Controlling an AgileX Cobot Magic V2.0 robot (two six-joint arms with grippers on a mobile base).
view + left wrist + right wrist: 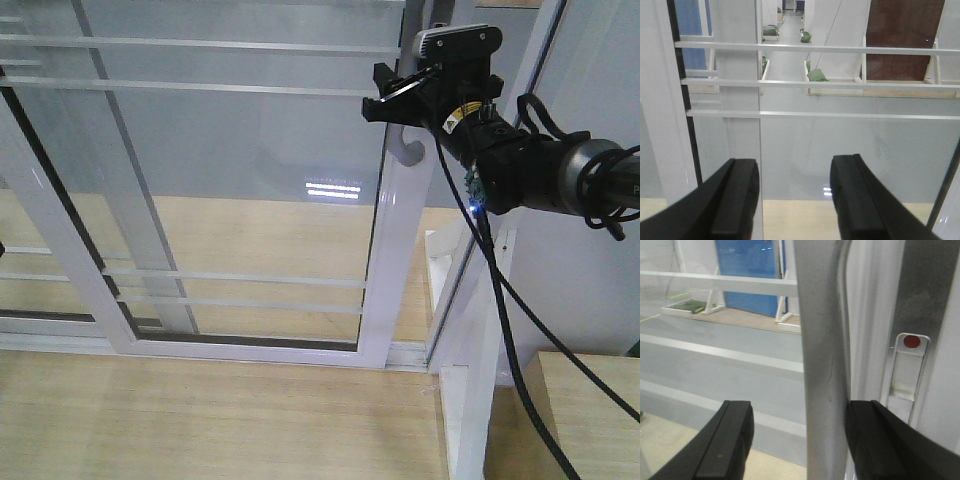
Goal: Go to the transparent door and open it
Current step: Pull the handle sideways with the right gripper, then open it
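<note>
Right wrist view: right gripper [805, 440] jaws apart, straddling the curved grey metal pull handle [821, 355]. Handle sits btwn the fingers, one pad [880, 440] just beside or touching it, the other well clear. Not clamped. Handle long axis is vertical and the jaws close horiz across it, so alignment looks ok.

Front view: handle is on the right-hand stile of the tall clear-glass sliding door w/ glossy white frame and thin white bars [250, 200], near the top right of the scene. Stile is at the panel's right edge, so travel should be leftward imo.

The left gripper [795, 205] is also open, holding nothing, facing barred glass (can't tell how far from handle). Right arm is clearly the nearer one.
</note>
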